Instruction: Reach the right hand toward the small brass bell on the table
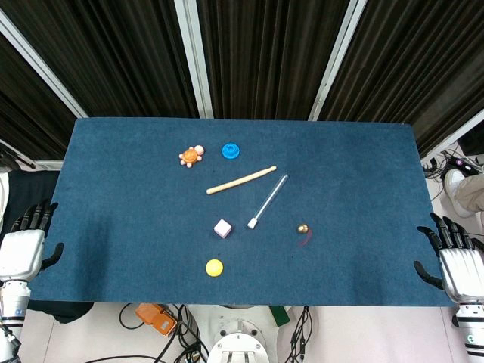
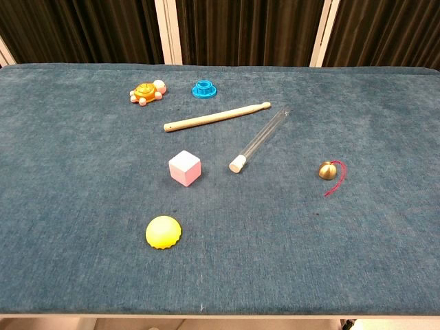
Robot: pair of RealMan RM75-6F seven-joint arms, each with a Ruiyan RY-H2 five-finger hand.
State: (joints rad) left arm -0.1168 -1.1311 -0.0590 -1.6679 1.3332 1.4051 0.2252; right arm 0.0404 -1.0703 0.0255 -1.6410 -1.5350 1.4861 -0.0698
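Right now the right hand sits at the table edge, far right of the bell. Its fingers are spread apart & hold nothing. Left hand is at the other edge, far left of the bell, fingers apart too, nothing in it. Bell is small, round & shiny gold w/ a red string on its right side. A tube lies just left of the bell, a pink cube further left.
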